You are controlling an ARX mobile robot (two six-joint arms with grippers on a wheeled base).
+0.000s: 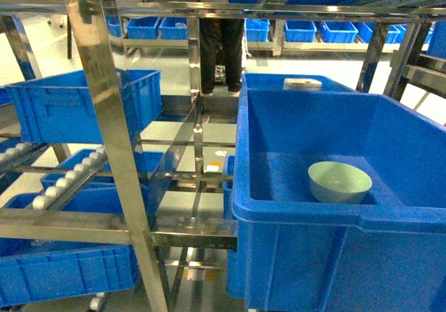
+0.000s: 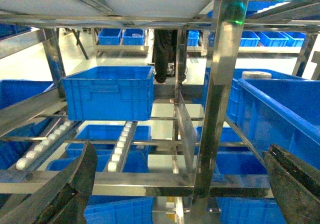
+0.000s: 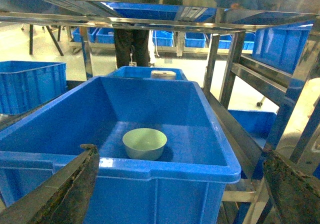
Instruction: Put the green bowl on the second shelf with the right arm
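Green bowl [image 3: 144,143] upright in blue crate [image 3: 165,167], ahead of right gripper [image 3: 180,184], jaws spread; left gripper [image 2: 180,184] jaws spread too

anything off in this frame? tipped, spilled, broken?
Nothing stands out. The green bowl sits upright and empty on the floor of the big blue crate, with no spill or damage visible. Both grippers are open and hold nothing.

Support: stainless-steel rack [image 1: 111,124] with white roller rails [image 1: 70,176].
On it: big blue crate [image 1: 348,249] right of the rack's post; another blue crate [image 1: 83,103] left.
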